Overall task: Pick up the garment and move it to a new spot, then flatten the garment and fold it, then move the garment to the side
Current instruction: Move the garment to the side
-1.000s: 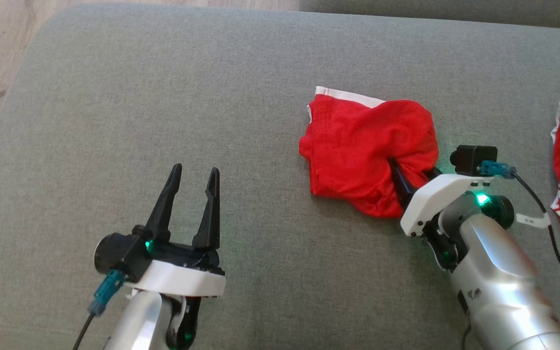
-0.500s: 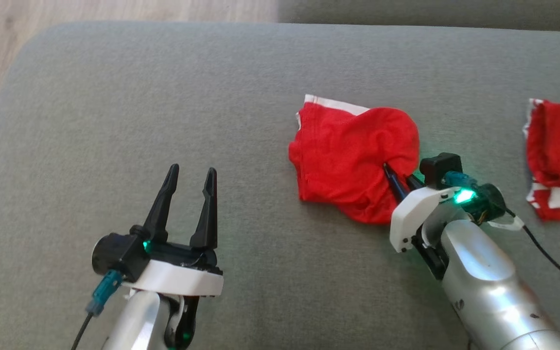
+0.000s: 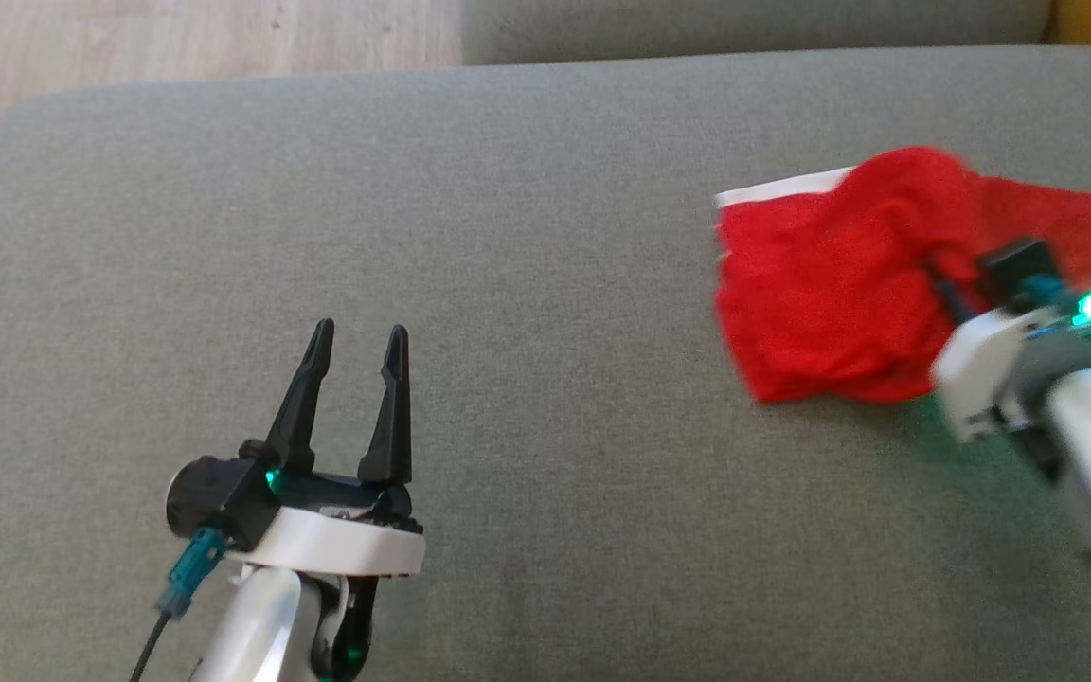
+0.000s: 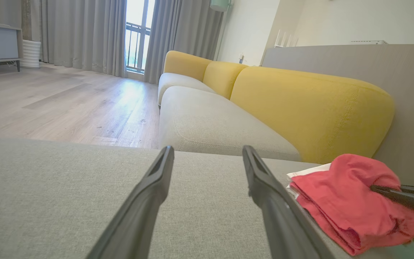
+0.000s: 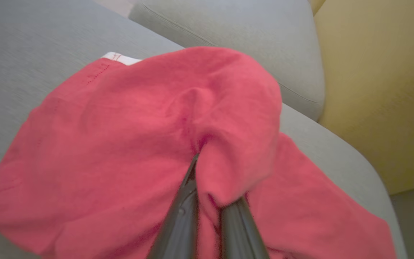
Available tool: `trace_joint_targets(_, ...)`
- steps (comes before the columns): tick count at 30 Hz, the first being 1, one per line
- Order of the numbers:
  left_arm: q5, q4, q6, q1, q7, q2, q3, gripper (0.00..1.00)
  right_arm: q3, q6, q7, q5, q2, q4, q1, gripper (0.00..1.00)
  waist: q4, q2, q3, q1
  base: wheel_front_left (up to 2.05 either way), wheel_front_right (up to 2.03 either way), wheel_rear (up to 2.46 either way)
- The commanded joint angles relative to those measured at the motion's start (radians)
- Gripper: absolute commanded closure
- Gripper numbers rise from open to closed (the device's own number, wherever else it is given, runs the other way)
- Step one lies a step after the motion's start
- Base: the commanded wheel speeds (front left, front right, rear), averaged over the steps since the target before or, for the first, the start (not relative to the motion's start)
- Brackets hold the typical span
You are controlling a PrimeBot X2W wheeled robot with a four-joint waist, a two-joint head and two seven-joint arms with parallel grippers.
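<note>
At the lower left of the head view the left hand (image 3: 361,330) hovers over the grey seat cushion (image 3: 545,189), its two dark fingers spread wide with nothing between them. Its own wrist view shows the same: bare cushion fabric in the gap between the fingers and no cloth touching them. It has no part in the work now.

The middle of the cushion is bare. At the right of the head view the red garment (image 3: 820,303) lies folded but rumpled, its white band (image 3: 782,187) along the upper-left edge. Most of the cloth rests on the cushion. More red runs to the right edge of the frame, and I cannot tell whether that is the same piece.

At the far right, blurred, the right hand (image 3: 938,275) has its fingers closed narrowly on a fold of the garment. The right wrist view makes this plain: a hump of red cloth rises and drapes over the pinched fingertips.

By my reading the task is near its end. The grasp is made and the carry to the side looks to be in hand, and the garment has already been spread and folded. Only finishing the shift aside is left.
</note>
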Motion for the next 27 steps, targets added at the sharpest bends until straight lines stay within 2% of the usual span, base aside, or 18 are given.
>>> trace_joint_targets(1, 0.008, -0.036, -0.001, -0.020, -0.009, 0.004, 0.034, 0.00, 0.025, 0.007, 0.018, 0.025, -0.049, -0.051, -0.047, 1.00, -0.007, 0.0000, 0.012, 0.0001, 0.00, 0.00, 0.00)
trace_joint_targets(8, 0.005, -0.038, -0.005, -0.049, -0.009, 0.004, 0.022, 0.00, 0.095, 0.007, 0.124, 0.128, -0.326, -0.137, -0.059, 1.00, -0.002, 0.0000, 0.061, 0.0001, 0.00, 0.00, 0.00)
trace_joint_targets(14, 0.002, -0.032, -0.009, -0.076, -0.009, 0.004, 0.016, 0.00, 0.087, 0.007, 0.184, 0.160, -0.489, -0.108, -0.060, 1.00, 0.028, 0.0000, 0.111, 0.0001, 0.00, 0.00, 0.00)
trace_joint_targets(18, 0.004, -0.029, -0.011, -0.085, -0.009, 0.004, 0.021, 0.00, 0.062, 0.007, 0.186, 0.162, -0.520, -0.067, -0.050, 1.00, 0.039, 0.0000, 0.129, 0.0001, 0.00, 0.00, 0.00)
trace_joint_targets(27, 0.011, -0.027, -0.014, -0.101, -0.009, 0.004, 0.027, 0.00, 0.016, 0.007, 0.172, 0.125, -0.497, -0.011, -0.044, 1.00, 0.043, 0.0000, 0.150, 0.0001, 0.00, 0.00, 0.00)
